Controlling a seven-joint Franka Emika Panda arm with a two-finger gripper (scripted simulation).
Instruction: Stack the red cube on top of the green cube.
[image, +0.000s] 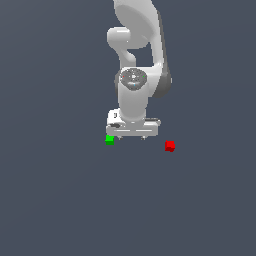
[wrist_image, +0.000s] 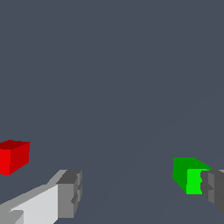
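Fig.: single Panda arm low over the tabletop (image: 60, 200), both cubes resting on it, none stacked.

Jaws (wrist_image: 142, 192): spread wide, nothing btwn them; the two fingers (wrist_image: 70, 192) stand well apart in the wrist view. No grasp yet.

Red cube (image: 170, 146): on the tabletop, apart from the jaws, toward the exterior view's right of the gripper body. In the wrist view the red cube (wrist_image: 13, 156) lies outside the nearer finger, not btwn the pair.

Green cube (image: 109, 140): just beside the gripper's other end, toward the exterior view's left; in the wrist view the green cube (wrist_image: 189, 176) sits right next to the far finger, partly hidden by it.

Key relation: the jaws sit btwn the two cubes, nearer green than red. Est.: next move needs a sideways shift toward red, w/ care not to nudge green. Cubes have no long axis; approach angle looks uncritical.
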